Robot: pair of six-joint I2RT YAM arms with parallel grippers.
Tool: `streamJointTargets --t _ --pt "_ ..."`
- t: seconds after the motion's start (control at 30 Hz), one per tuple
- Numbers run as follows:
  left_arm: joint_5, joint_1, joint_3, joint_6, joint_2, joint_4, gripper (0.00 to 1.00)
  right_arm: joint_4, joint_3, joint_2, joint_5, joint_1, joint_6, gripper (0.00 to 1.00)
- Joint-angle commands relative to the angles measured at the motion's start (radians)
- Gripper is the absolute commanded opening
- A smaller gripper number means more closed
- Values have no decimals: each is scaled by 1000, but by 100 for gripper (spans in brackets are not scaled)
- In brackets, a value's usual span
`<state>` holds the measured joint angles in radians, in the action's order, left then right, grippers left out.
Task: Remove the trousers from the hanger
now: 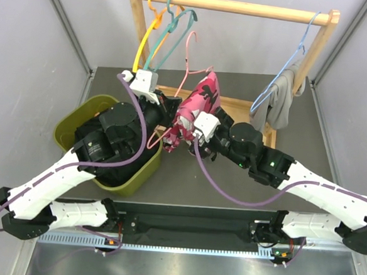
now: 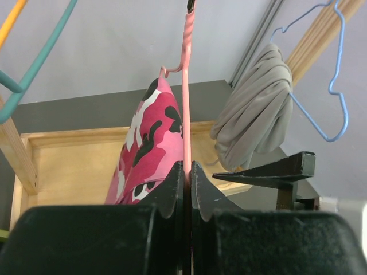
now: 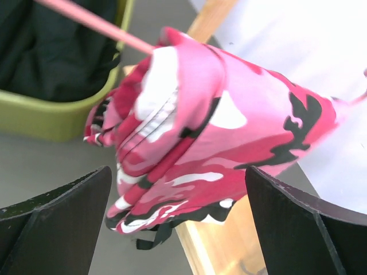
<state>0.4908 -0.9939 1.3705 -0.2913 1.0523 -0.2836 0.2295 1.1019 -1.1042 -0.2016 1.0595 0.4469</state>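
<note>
Centre-left of the top view, the left end effector (image 2: pixel 188 175) is clamped tight on the pink hanger (image 2: pixel 186 86) wire. The pink camouflage trousers (image 1: pixel 202 100) hang from it at centre, over the table (image 1: pixel 230 185). The right end effector (image 3: pixel 179 192) gapes wide, one finger either side of the trousers, gripping nothing.

five hangers, if the overlapping teal hangers (image 1: pixel 167 42) are two: those and one yellow hanger (image 1: pixel 142 46) at the left end of the wooden rail (image 1: pixel 243 7), one blue hanger (image 1: pixel 284 69) at its right end, one pink hanger (image 1: pixel 187 59) below it. two garments: pink camouflage trousers (image 1: pixel 198 101) below the rail's middle, a grey garment (image 1: pixel 280 106) below its right end. one green bin (image 1: pixel 71 124), below its left end.
</note>
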Motion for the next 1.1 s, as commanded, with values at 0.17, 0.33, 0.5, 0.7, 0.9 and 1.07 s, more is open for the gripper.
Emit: streamJointTargets --t 0.17,0.33,0.5,0.7,0.9,1.07 --pt "-29 1 21 -54 -104 287 0 -213 49 -85 -125 16 -83 100" --pt "-55 1 9 -85 -136 245 0 -222 78 -129 -114 8 -96 100" --pt "-107 1 9 -120 -156 202 0 -260 104 -154 -65 -45 -105 85" --pt "-107 1 -23 -134 -189 167 0 -138 183 -177 128 -98 -53 17" --pt "-9 1 -91 -80 -224 123 0 157 455 -190 417 -115 88 0" --pt "77 3 -158 -42 -207 123 0 286 764 -224 452 -116 104 0"
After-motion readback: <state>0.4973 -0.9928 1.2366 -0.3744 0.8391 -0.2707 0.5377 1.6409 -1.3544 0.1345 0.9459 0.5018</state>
